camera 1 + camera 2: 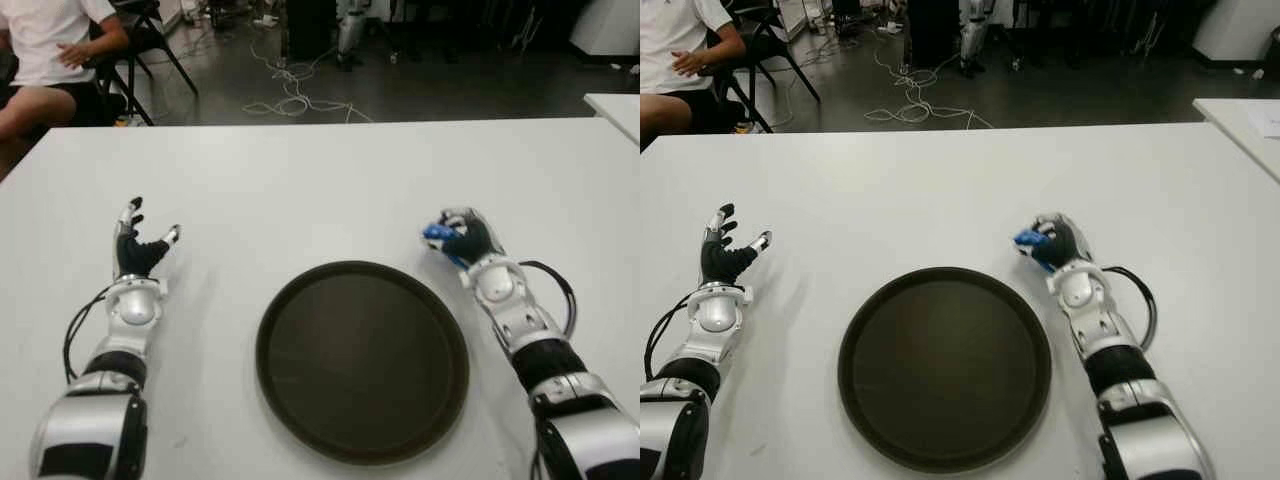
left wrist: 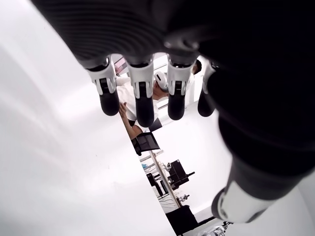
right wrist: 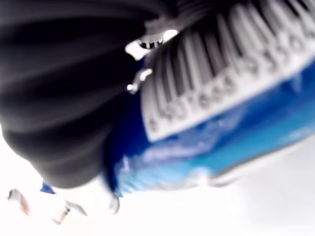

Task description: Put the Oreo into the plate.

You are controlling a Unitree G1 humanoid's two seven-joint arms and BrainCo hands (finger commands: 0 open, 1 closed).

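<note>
Dark round plate (image 1: pixel 362 360) lies empty beside right hand (image 1: pixel 462 238) clutching blue barcoded Oreo (image 3: pixel 221 128); left hand (image 1: pixel 138 245) open

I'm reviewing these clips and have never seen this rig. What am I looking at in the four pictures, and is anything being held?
This is a humanoid robot with two fingered hands. The two wide pictures come from its head, looking down at a white table; the two close-ups come from cameras on its wrists. A dark round plate lies between the arms, with nothing in it. The right hand, beside the plate's far right rim, grips a blue Oreo pack. The left hand shows left of the plate, fingers spread, holding nothing. A seated person is behind the table.
</note>
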